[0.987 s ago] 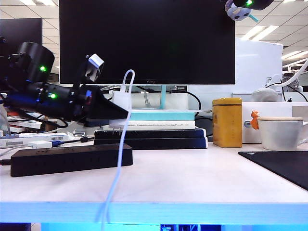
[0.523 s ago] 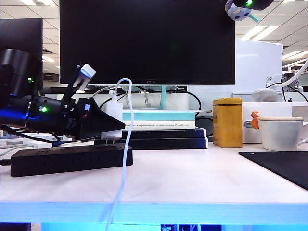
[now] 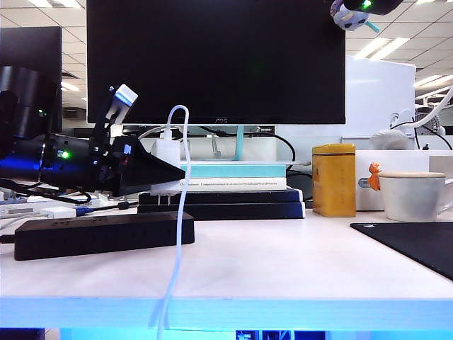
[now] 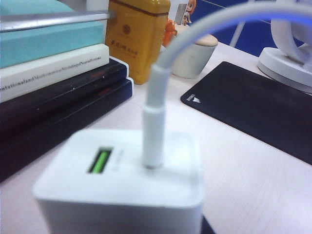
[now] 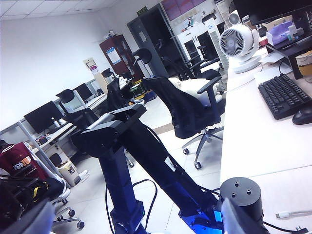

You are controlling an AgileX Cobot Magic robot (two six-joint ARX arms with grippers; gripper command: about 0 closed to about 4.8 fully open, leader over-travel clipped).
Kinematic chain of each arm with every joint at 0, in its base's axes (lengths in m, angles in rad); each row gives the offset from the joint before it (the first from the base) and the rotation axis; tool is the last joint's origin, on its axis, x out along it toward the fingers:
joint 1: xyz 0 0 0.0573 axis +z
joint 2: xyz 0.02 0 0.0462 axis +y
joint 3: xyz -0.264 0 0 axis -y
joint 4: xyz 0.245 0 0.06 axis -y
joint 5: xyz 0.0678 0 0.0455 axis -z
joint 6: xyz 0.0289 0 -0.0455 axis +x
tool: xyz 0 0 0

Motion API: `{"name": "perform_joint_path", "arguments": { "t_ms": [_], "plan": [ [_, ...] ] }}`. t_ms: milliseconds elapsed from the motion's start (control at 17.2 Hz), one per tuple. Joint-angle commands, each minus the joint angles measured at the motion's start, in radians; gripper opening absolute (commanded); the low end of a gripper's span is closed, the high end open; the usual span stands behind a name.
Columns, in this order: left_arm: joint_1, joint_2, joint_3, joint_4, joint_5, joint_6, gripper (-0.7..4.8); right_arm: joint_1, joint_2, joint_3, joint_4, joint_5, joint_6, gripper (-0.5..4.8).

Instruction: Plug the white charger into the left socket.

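Note:
My left gripper (image 3: 161, 172) reaches in level from the left and is shut on the white charger (image 3: 168, 157). The charger hangs upright with its prongs (image 3: 163, 200) pointing down, a small gap above the right end of the black power strip (image 3: 99, 235). The left socket lies in the strip's top face; its slots cannot be made out. The white cable (image 3: 180, 212) loops up from the charger and drops past the table edge. The left wrist view is filled by the white charger (image 4: 122, 180) and its cable plug (image 4: 153, 131). My right gripper (image 5: 134, 220) is open, raised off the table and holding nothing.
Behind the strip is a stack of books (image 3: 223, 193) under a monitor (image 3: 216, 60). A yellow tin (image 3: 334, 179), a white mug (image 3: 414, 195) and a black mat (image 3: 414, 244) stand to the right. A flat white box with a blue plug (image 3: 60, 211) lies behind the strip's left part.
My left gripper stayed nearly level, keeping the charger prongs down. The charger dropped close to the strip, then rose a little. The right arm stayed still.

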Motion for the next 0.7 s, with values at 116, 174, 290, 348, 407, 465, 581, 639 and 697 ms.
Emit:
{"name": "perform_joint_path", "arguments": {
  "t_ms": [116,174,290,348,407,465,581,639,697],
  "plan": [
    [-0.034,-0.003,0.005,-0.019,-0.085,0.045,1.76,0.001,-0.005,0.004,0.013,0.003,0.0,4.79],
    [-0.039,-0.003,0.005,-0.025,-0.085,0.049,1.76,0.001,-0.005,0.004,0.013,0.002,0.0,4.79],
    [-0.039,-0.003,0.005,-0.037,-0.103,0.068,1.76,0.001,-0.006,0.004,0.017,0.002,0.008,4.79],
    [-0.039,-0.003,0.005,-0.04,-0.112,0.069,1.77,0.001,-0.006,0.004,0.016,0.002,0.009,4.79],
    [-0.039,0.005,0.005,-0.032,-0.115,0.067,1.76,0.001,-0.006,0.004,0.016,0.002,0.011,4.79],
    [-0.039,0.013,0.005,-0.033,-0.115,0.067,1.76,0.001,-0.006,0.004,0.016,0.002,0.011,4.79],
    [-0.039,0.036,0.005,-0.032,-0.114,0.067,1.76,0.001,-0.005,0.004,0.016,0.003,0.011,4.79],
    [-0.039,0.049,0.005,-0.029,-0.114,0.067,1.76,0.001,-0.005,0.004,0.016,0.002,0.01,4.79],
    [-0.039,0.06,0.005,-0.026,-0.11,0.067,1.76,0.001,-0.005,0.004,0.016,0.002,-0.002,4.79]
  ]
}}
